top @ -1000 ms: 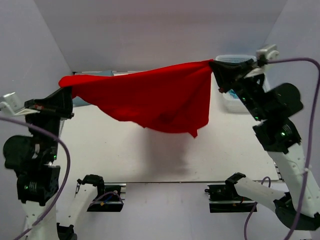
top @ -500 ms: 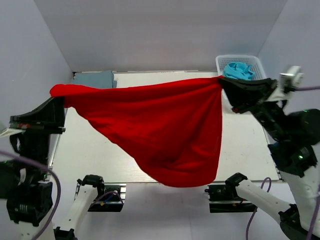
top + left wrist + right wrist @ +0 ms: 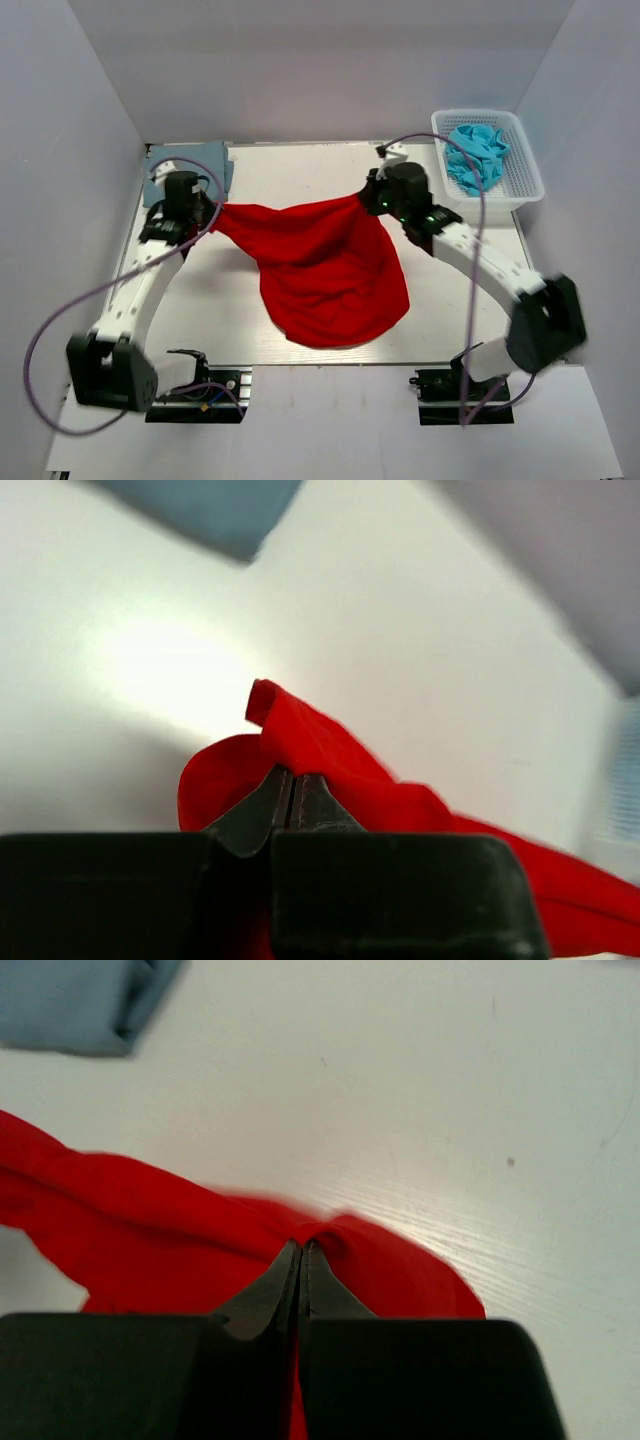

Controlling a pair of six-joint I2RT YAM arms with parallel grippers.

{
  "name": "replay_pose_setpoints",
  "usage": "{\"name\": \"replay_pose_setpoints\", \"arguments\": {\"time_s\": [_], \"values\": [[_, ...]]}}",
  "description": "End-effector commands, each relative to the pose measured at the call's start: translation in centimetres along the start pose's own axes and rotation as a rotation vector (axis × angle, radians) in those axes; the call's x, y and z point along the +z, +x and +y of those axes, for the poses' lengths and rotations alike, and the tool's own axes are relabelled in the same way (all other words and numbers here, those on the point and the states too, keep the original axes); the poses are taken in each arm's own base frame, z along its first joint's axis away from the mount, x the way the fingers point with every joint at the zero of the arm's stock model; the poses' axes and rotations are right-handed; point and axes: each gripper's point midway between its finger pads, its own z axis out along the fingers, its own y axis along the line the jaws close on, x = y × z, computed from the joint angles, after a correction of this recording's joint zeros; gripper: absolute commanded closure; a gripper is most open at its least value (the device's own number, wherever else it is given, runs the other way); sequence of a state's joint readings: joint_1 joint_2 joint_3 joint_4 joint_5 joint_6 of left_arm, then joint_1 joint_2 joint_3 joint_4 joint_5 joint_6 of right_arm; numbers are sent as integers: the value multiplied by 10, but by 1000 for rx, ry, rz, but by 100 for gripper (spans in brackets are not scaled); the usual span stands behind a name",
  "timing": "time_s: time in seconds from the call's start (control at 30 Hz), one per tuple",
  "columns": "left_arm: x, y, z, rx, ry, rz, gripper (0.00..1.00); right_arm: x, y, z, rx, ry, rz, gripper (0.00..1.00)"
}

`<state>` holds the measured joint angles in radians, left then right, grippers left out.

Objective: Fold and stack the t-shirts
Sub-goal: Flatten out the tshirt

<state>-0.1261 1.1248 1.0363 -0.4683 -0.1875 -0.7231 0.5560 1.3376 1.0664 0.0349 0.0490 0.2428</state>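
The left gripper [image 3: 205,212] and right gripper [image 3: 368,198] pinch the red shirt [image 3: 330,270]; grey-blue shirt [image 3: 220,158] lies just behind the left, turquoise shirt [image 3: 478,155] in the basket [image 3: 530,186].

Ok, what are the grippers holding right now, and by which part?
Both are shut on the red t-shirt. The left gripper pinches its bunched left corner and the right gripper its right corner, at opposite ends of the far edge.

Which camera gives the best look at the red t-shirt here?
Top external: the whole red t-shirt shows, held between the left gripper and right gripper over the table. Each wrist view shows only the pinched corner in its own jaws.
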Motion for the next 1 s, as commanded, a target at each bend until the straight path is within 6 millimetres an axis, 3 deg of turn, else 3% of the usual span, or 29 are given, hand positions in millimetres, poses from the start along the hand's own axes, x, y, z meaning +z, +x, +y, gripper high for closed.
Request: {"name": "replay_pose_setpoints", "arguments": {"time_s": [0.0,0.03,0.07,0.1,0.17,0.2,0.23,0.27,0.3,0.33,0.37,0.4,0.47,0.53,0.57,0.6,0.63,0.67,0.7,0.77,0.8,0.83,0.87,0.9,0.93,0.97], "values": [[34,0,24,-16,-140,-42,100,53,7,-20,42,82,27,100],[59,15,35,-7,-202,-6,100,76,11,-26,49,97,58,100],[71,21,42,1,-231,4,100,86,23,-31,52,109,105,100],[82,24,39,1,-227,14,100,117,46,-41,53,133,167,100],[114,32,38,12,-253,42,100,135,21,-43,61,135,151,100],[124,36,33,20,-236,72,99,143,23,-48,68,136,166,100],[129,26,28,32,-251,81,75,157,70,-62,74,175,301,100],[144,27,21,58,-249,117,60,165,39,-59,73,161,249,95],[149,27,21,79,-261,135,39,171,50,-60,77,166,279,88],[149,34,24,101,-278,182,24,169,54,-64,72,177,305,83],[152,36,20,124,-265,205,6,167,58,-64,70,178,314,42],[151,34,4,163,-234,207,0,163,48,-65,68,179,286,10],[147,37,2,227,-229,241,0,146,25,-61,66,180,223,10],[138,42,-16,259,-120,295,0,131,36,-73,80,246,234,10],[124,34,-37,260,-13,283,0,110,10,-68,130,263,182,10],[115,41,-43,276,38,298,0,99,40,-78,136,302,240,10],[105,43,-55,305,106,300,0,90,43,-87,147,347,239,10],[84,34,-80,307,244,280,0,65,21,-81,162,348,189,10],[73,48,-89,328,314,310,0,48,58,-98,213,422,254,10],[47,71,-120,353,509,364,0,9,50,-97,281,464,222,10],[38,79,-129,360,564,381,0,-14,78,-105,327,506,257,10],[28,95,-140,377,619,416,0,-25,88,-106,366,526,270,10],[19,107,-146,384,665,450,0,-39,110,-109,379,543,309,10],[18,118,-151,400,694,476,0,-61,110,-106,406,541,280,10],[20,133,-152,406,698,524,0,-72,126,-107,425,556,301,10],[12,147,-163,439,727,552,0,-92,116,-104,438,550,258,10]]}}
